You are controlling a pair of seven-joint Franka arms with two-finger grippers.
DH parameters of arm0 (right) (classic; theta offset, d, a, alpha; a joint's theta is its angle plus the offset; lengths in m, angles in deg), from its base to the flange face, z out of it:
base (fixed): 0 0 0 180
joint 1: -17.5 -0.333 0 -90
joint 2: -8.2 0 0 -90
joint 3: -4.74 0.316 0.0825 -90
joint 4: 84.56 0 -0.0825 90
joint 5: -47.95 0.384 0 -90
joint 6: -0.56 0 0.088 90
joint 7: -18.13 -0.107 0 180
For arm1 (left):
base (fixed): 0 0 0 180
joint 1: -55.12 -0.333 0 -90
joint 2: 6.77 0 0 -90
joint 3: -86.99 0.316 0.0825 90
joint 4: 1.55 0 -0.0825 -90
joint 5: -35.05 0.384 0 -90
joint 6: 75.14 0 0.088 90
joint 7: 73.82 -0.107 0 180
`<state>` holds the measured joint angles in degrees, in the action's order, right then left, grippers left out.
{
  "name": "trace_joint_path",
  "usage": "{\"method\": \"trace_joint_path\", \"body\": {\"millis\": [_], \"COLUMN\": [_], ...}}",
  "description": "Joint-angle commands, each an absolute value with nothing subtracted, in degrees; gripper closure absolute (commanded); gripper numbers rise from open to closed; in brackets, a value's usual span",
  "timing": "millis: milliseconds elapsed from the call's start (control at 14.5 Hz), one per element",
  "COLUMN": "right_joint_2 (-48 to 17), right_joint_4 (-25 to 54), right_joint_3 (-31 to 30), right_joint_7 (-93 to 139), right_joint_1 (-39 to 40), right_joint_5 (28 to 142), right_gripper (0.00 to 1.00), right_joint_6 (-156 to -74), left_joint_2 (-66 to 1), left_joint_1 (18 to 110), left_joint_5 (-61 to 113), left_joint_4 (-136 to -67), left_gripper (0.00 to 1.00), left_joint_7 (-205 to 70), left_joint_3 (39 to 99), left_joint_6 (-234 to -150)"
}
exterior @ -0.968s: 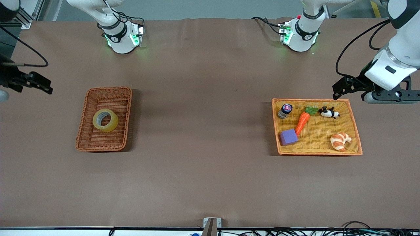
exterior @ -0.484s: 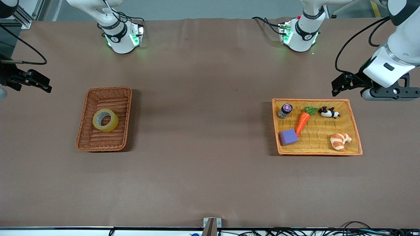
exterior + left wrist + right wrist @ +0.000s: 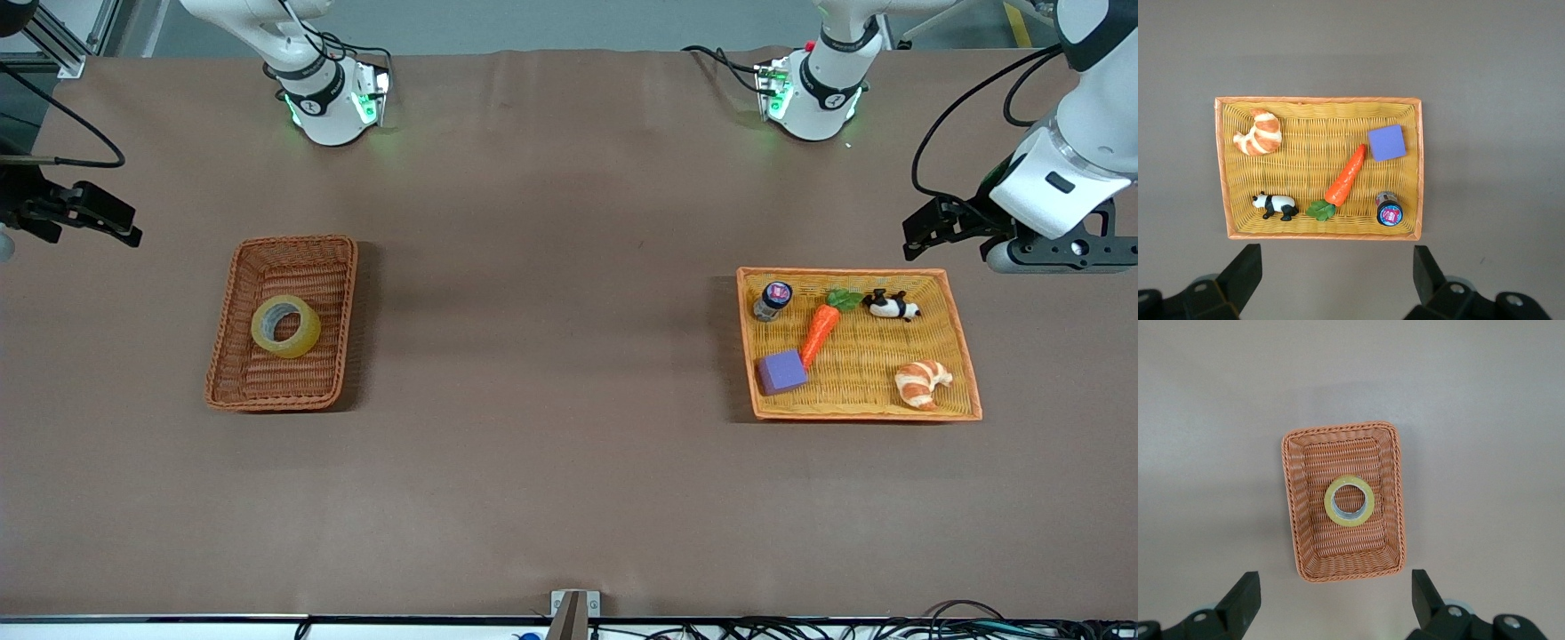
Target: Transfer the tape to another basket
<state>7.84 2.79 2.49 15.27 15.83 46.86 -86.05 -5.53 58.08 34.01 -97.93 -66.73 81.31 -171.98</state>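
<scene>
The tape (image 3: 285,326) lies flat in the middle of the reddish-brown basket (image 3: 233,293), which sits on the brown worktop (image 3: 551,356) toward the right arm's end; the roll's grey core faces up and it touches none of the basket's walls. The right wrist view shows the same roll (image 3: 1349,501) centred on the basket (image 3: 1301,520) floor. Toward the left arm's end sits the wider orange-yellow tray (image 3: 965,356), well apart from the basket. The tray holds 5 things: a small jar (image 3: 773,300) with a dark lid in the corner farthest from the front camera and nearest the basket, a carrot (image 3: 822,325) lying slantwise beside it, a purple block (image 3: 782,372) just nearer the camera than the carrot's tip, a panda figure (image 3: 892,306) along the farther rim, and a croissant (image 3: 922,382) in the nearer corner toward the left arm's end. The left pincer (image 3: 1333,277) hangs in the air over bare worktop just outside the tray's farther rim, its jaws spread wide and holding nothing. The right pincer (image 3: 1331,600) is likewise up in the air over bare worktop, just clear of the basket's farther rim, jaws spread wide and empty.
</scene>
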Motion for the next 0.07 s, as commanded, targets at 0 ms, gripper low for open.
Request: {"method": "trace_joint_path", "body": {"millis": [0], "right_joint_2": [8.38], "right_joint_4": [2.98], "right_joint_3": [1.58], "right_joint_7": [15.67], "right_joint_1": [15.4], "right_joint_5": [48.13], "right_gripper": [0.0], "right_joint_6": [-86.1], "left_joint_2": [-7.99], "left_joint_1": [58.19], "left_joint_5": [34.87], "left_joint_4": [-94.02], "left_gripper": [0.0], "left_joint_7": [-66.26], "left_joint_3": [81.28], "left_joint_6": [-170.77]}}
